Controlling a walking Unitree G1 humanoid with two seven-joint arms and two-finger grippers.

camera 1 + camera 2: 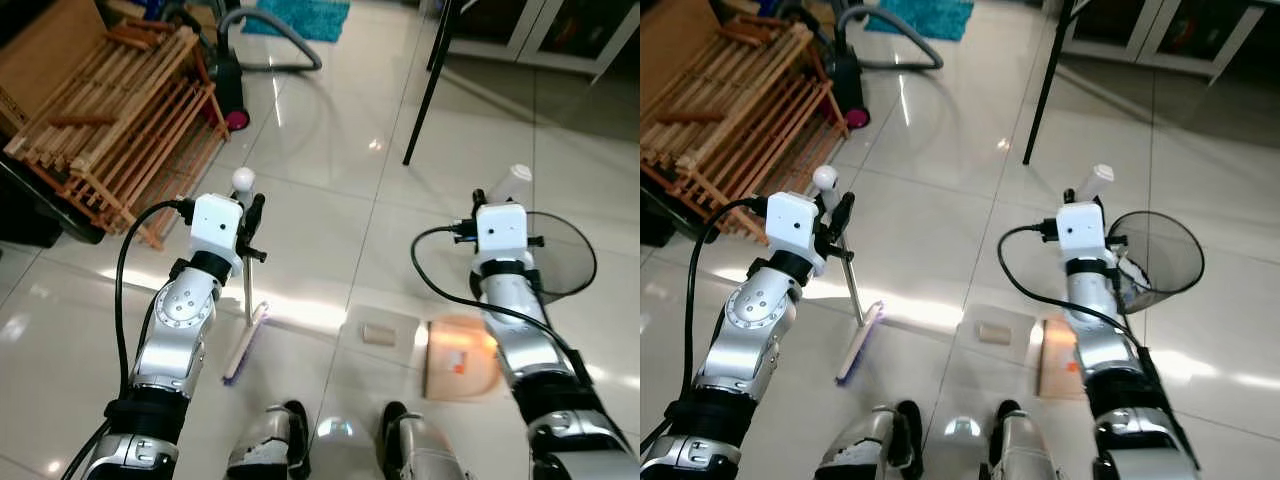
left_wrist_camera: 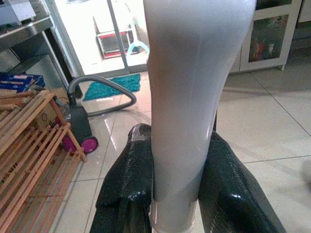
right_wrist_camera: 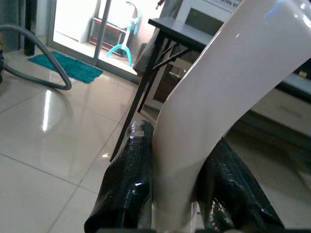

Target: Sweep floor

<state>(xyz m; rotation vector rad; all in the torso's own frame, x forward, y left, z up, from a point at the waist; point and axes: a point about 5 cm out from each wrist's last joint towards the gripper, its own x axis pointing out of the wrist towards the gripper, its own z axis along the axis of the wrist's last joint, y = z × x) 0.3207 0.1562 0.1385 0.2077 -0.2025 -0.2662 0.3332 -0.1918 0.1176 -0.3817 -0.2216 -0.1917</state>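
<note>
Left hand (image 2: 177, 194) clamps its two black fingers (image 2: 127, 189) around the white handle of a small broom (image 1: 246, 268), whose thin metal shaft runs down to a flat pale brush head on the glossy white tiled floor (image 1: 330, 150), at about 7 o'clock from the scene centre. Right hand (image 3: 177, 194) is closed the same way on the curved cream handle of a dustpan (image 1: 1095, 183); its peach-coloured pan (image 1: 460, 358) lies flat on the floor at about 5 o'clock, just beside the right forearm. A small tan scrap (image 1: 378, 333) lies on a pale square sheet (image 1: 378, 340) on the floor between brush head and pan, near 6 o'clock, touching neither tool. A round black mesh wastebasket (image 1: 1160, 258) stands just beyond the right hand, at 3 o'clock. Wooden slatted rack (image 1: 110, 120) leans at 10 o'clock, with a black vacuum cleaner and grey hose (image 1: 235, 70) at 11 o'clock and a teal rug (image 1: 300, 15) at 12. A black bench leg (image 1: 428, 90) slants down at 1 o'clock. Robot's feet (image 1: 340, 440) show at 6 o'clock.
</note>
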